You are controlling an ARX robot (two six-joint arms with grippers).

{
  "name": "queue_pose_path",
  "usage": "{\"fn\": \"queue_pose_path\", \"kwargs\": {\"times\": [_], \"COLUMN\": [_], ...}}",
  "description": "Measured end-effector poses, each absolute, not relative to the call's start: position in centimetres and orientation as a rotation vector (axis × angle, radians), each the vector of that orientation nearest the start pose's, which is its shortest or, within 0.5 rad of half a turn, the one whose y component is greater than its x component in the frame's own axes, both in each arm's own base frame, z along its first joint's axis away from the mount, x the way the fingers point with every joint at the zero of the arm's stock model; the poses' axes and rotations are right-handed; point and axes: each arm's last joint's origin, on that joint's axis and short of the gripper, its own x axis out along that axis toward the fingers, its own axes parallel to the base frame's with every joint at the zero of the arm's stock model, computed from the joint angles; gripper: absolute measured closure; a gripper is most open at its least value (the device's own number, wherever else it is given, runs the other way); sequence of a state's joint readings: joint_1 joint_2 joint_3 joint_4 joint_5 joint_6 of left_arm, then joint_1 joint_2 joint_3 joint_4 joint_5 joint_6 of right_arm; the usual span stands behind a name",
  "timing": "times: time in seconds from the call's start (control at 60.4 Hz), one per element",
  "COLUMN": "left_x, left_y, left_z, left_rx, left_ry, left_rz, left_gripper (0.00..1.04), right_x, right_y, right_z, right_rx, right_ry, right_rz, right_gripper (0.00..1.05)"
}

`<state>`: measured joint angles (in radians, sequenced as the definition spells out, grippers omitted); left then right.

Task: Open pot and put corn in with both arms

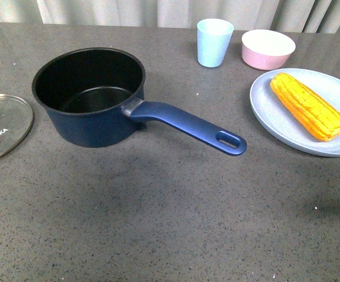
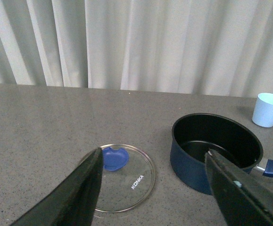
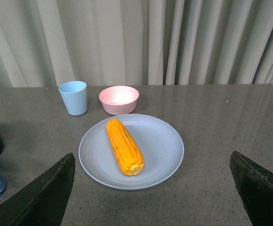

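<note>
**potwatcher:** Closest to the lens in both wrist shots are the black fingers. On the left gripper [image 2: 153, 151] they're spread wide with nothing between them, up above the grey speckled stone countertop [image 1: 158, 217]. Same deal with the right gripper [image 3: 151, 155]: fingers well apart, holding nothing.

**cobfan:** ok, and where's the pan?

**potwatcher:** Left of centre in the front view. It's a dark navy-blue saucepan [image 1: 90, 97] with a black inside, upright, uncovered, and it looks empty. Its long blue handle [image 1: 187, 124], with a hole at the end, points to the robot's right and a bit toward the robot. The round glass lid [image 1: 2, 126] printed with KONKA lies flat on the counter to the left of the pan, near it but not touching. You can see its blue knob [image 2: 115, 157] in the left wrist view.

**cobfan:** corn?

**potwatcher:** The yellow-orange corn cob [image 1: 307, 106] lies on a round pale grey-blue plate [image 1: 275, 120] over on the right, well apart from the pan. The plate is near the handle's end, not touching it. Behind the plate a light blue cup [image 1: 214, 42] stands upright beside a pink bowl [image 1: 268, 49] with a white inside. A pale pleated curtain [image 2: 150, 42] runs along the back.
</note>
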<state>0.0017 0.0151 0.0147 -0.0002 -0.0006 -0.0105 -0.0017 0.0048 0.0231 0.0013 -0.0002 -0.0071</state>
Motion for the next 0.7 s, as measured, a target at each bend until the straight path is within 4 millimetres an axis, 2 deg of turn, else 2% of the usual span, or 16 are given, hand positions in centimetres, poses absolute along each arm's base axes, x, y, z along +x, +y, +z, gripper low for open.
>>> {"fn": "queue_pose_path", "kwargs": {"times": [0.116, 0.281, 0.348, 0.414, 0.48, 0.579, 0.695], "left_x": [9.8, 9.8, 9.8, 9.8, 9.8, 9.8, 9.8], "left_y": [0.0, 0.0, 0.0, 0.0, 0.0, 0.0, 0.0], "left_z": [16.7, 16.7, 16.7, 16.7, 16.7, 16.7, 16.7], "left_rx": [-0.009, -0.008, -0.008, -0.008, -0.008, -0.008, -0.008], "left_ry": [0.001, 0.001, 0.001, 0.001, 0.001, 0.001, 0.001], "left_rz": [0.002, 0.002, 0.002, 0.002, 0.002, 0.003, 0.002], "left_gripper": [0.07, 0.09, 0.09, 0.09, 0.09, 0.09, 0.09], "right_x": [9.7, 9.7, 10.1, 11.7, 13.6, 17.7, 22.3], "right_y": [0.0, 0.0, -0.4, -1.6, -3.0, -4.9, -5.8], "right_z": [17.1, 17.1, 17.0, 17.8, 19.0, 20.8, 20.6], "right_rx": [-0.007, 0.0, 0.076, 0.126, 0.11, 0.038, -0.034], "right_ry": [-0.02, -0.009, 0.282, 0.401, 0.39, 0.36, 0.41], "right_rz": [-0.002, 0.011, 0.15, 0.189, 0.176, 0.167, 0.217], "right_gripper": [0.09, 0.09, 0.09, 0.09, 0.09, 0.09, 0.09]}}
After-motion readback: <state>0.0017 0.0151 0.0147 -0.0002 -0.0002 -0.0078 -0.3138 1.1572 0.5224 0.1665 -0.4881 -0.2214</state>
